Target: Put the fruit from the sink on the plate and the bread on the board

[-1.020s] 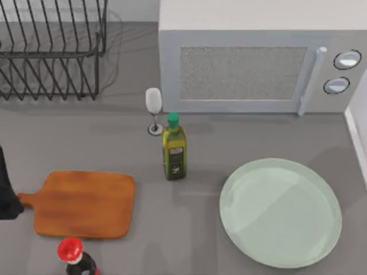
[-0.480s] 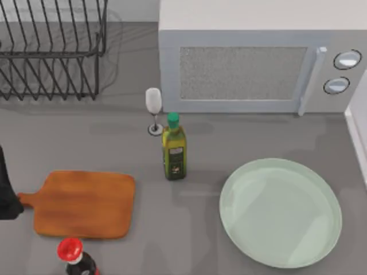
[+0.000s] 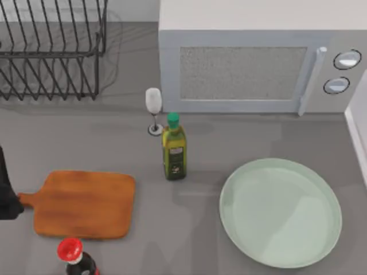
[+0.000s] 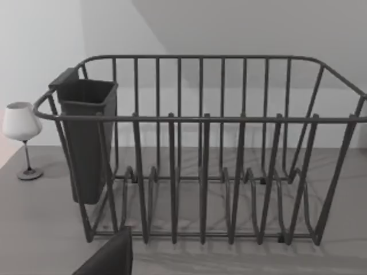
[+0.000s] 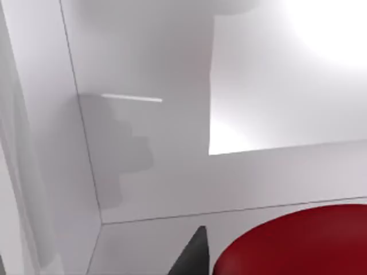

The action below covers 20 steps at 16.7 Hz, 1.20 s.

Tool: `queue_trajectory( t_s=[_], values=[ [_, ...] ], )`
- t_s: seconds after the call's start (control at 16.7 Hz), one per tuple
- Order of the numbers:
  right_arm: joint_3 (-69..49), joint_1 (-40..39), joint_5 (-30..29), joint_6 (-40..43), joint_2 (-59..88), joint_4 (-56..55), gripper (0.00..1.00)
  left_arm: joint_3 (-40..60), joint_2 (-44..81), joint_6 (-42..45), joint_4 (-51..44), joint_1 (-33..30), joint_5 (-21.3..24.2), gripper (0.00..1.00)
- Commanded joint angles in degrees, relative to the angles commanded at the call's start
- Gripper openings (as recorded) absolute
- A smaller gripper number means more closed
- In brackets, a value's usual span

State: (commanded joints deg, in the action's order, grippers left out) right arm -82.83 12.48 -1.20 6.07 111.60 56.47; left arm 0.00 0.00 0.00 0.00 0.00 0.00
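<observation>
Left arm [image 3: 6,192]: dark body at the top view's far left edge, low on that side. Gripper fingers: one dark tip [image 4: 109,258] shows in the left wrist view, pointing up and to the right in the picture; opening cannot be judged.

Right gripper: one dark finger tip [image 5: 192,255] shows in the right wrist view, a narrow wedge angled upward in the picture; opening cannot be judged.

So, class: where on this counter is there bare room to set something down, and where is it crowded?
Free: the plate and the board are both bare, as is the counter strip between them below the oil bottle. Crowded: around the wine glass and oil bottle, and the red-capped bottle by the board's near edge.
</observation>
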Motion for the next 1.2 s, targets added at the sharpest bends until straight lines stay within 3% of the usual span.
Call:
queue_trajectory(
  t_s=[0.3, 0.72, 1.02, 1.2],
  values=[
    [0.7, -9.2, -1.7, -13.5, -7.0, 8.2, 0.0, 0.0, 0.0, 0.0, 0.0, 0.0, 0.0, 1.0],
    [2.3, -29.2, -1.3, -31.5, -11.6, 14.7, 0.0, 0.0, 0.0, 0.0, 0.0, 0.0, 0.0, 1.0],
    [2.4, -42.2, 0.4, -38.8, -11.2, 13.7, 0.0, 0.0, 0.0, 0.0, 0.0, 0.0, 0.0, 1.0],
    [2.5, -45.9, 1.1, -40.5, -10.8, 12.9, 0.0, 0.0, 0.0, 0.0, 0.0, 0.0, 0.0, 1.0]
  ],
)
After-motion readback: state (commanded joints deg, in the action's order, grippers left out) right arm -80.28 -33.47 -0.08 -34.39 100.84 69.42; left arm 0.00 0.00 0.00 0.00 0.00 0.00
